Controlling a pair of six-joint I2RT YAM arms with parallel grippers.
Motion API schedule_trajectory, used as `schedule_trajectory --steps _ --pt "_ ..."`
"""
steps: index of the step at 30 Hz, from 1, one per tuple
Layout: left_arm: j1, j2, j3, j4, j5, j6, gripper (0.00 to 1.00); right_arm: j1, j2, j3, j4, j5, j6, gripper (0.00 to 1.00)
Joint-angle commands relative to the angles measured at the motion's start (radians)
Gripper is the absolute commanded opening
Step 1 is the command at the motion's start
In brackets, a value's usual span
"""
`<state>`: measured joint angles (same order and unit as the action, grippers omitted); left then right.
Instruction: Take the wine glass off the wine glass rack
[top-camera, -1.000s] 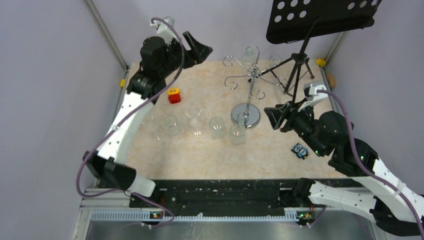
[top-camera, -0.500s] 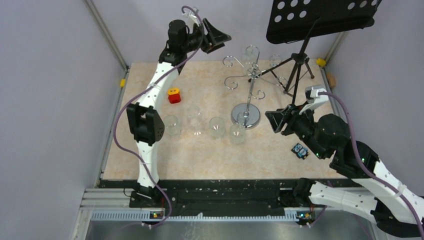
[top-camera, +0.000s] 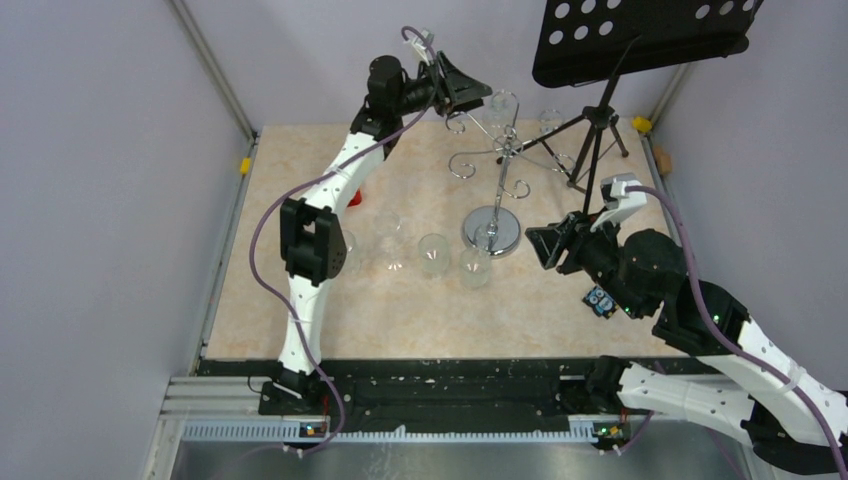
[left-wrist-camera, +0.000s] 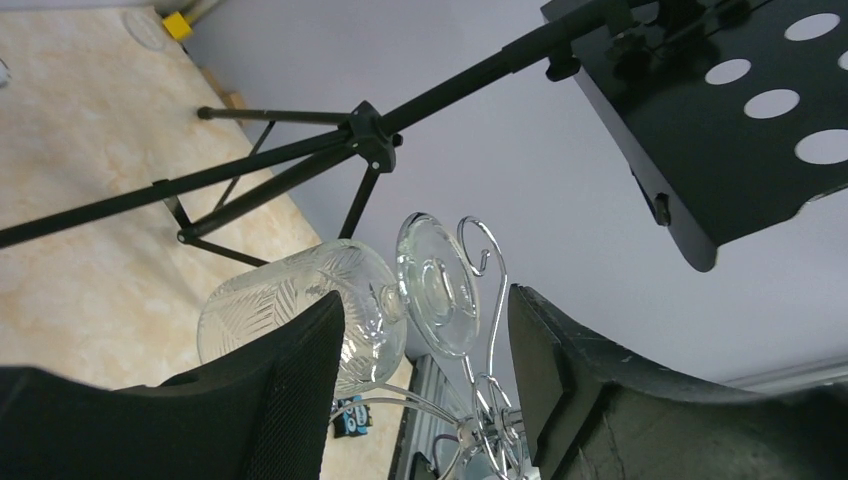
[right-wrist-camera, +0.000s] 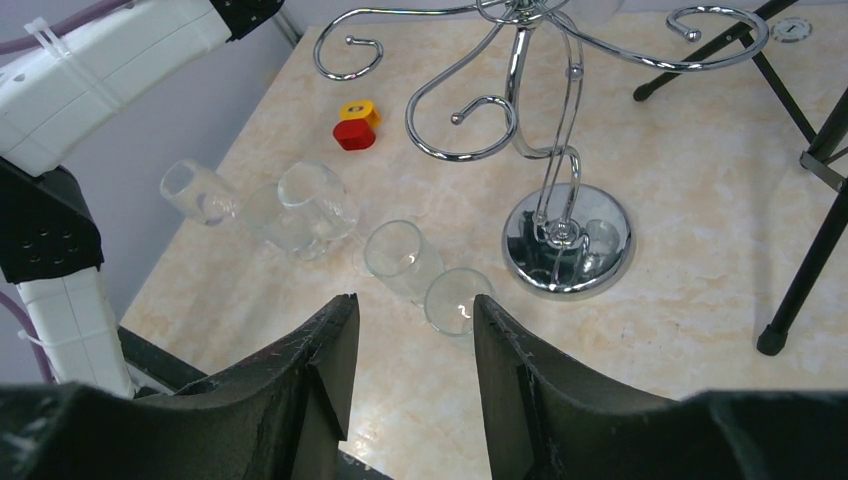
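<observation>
While the left arm stretches up over the far part of the beige marbled table, its left gripper sits level with the top of the shiny chrome wire rack, which has a round disc base and curled arms.

- Wine glass: a clear glass with a leaf-cut bowl hangs from a curled arm on the rack's far side. From the top view it shows as a faint shape just beyond the left fingers.
- Left gripper: jaws apart. The stem and round foot show in the gap between them. The bowl's edge runs behind the left-hand finger; cannot tell if it touches.
- Right gripper: jaws partly apart, nothing between them. It is held high on the right, facing the rack's base, well apart from it.
- A row of clear drinking glasses stands on the table left of the base.
- Red and yellow block beyond the row.
- Black perforated music stand on a tripod at the far right corner.
</observation>
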<state>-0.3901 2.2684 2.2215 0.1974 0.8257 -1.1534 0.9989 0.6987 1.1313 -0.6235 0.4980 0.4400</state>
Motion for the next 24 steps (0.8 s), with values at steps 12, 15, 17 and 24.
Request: schedule_trajectory --steps 12,15,17,24 --pt "-0.010 0.038 0.041 0.141 0.038 -0.132 0.32 0.004 -0.011 -0.011 0.023 0.001 0.018 0.47" --pt "-0.010 0.042 0.041 0.135 0.050 -0.133 0.29 0.003 -0.014 -0.014 0.027 0.005 0.019 0.47" --pt "-0.011 0.045 0.042 0.142 0.060 -0.138 0.25 0.004 -0.013 -0.016 0.030 0.005 0.018 0.47" --pt "-0.010 0.031 0.040 0.177 0.075 -0.162 0.00 0.003 -0.010 -0.021 0.035 0.011 0.017 0.46"
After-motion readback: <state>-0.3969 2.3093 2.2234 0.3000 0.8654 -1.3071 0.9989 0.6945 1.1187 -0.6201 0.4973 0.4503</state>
